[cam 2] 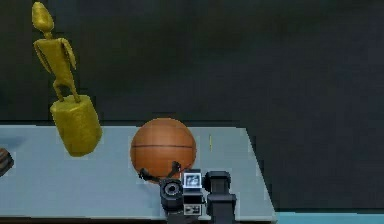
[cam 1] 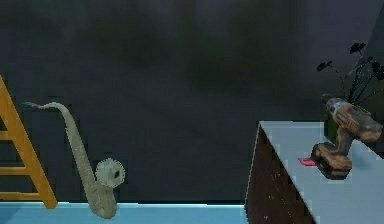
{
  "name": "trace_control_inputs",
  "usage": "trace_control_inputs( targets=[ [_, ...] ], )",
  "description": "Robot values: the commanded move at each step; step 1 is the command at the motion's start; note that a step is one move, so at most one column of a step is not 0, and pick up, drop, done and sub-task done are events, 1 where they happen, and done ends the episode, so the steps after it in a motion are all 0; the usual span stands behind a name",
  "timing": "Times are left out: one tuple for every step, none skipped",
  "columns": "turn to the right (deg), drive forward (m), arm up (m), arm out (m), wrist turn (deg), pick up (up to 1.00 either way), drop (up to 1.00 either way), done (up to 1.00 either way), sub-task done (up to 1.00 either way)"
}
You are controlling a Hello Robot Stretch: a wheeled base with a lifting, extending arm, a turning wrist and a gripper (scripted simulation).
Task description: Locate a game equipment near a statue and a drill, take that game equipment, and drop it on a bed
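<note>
Tool (cam 2: pixel 166 182) at tabletop (cam 2: pixel 235 165) front edge, basketball (cam 2: pixel 163 145) resting just behind it; cannot tell if tool holds anything. Ball is round, no long axis, seam runs sideways. Yellow statue (cam 2: pixel 66 85) upright to its left. Drill (cam 1: pixel 345 135) on tabletop.

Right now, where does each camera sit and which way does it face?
Forward view: on the robot, looking ahead and somewhat down at a ladder, a saxophone and a drill on a grey tabletop.
Arm side view: on the robot's body, looking out to the arm's side at a yellow statue and a basketball on that tabletop; the arm's end and pincer show at the bottom.
Shared: the grey tabletop; the brown bit at the arm side view's left edge may be the drill.
</note>
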Motion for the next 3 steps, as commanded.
trace_control_inputs(
  targets=[
    [0.0, 0.00, 0.10, 0.00, 0.0, 0.00, 0.00, 0.00, 0.00],
    [0.0, 0.00, 0.06, 0.00, 0.0, 0.00, 0.00, 0.00, 0.00],
    [0.0, 0.00, 0.00, 0.00, -45.0, 0.00, 0.00, 0.00, 0.00]
  ],
)
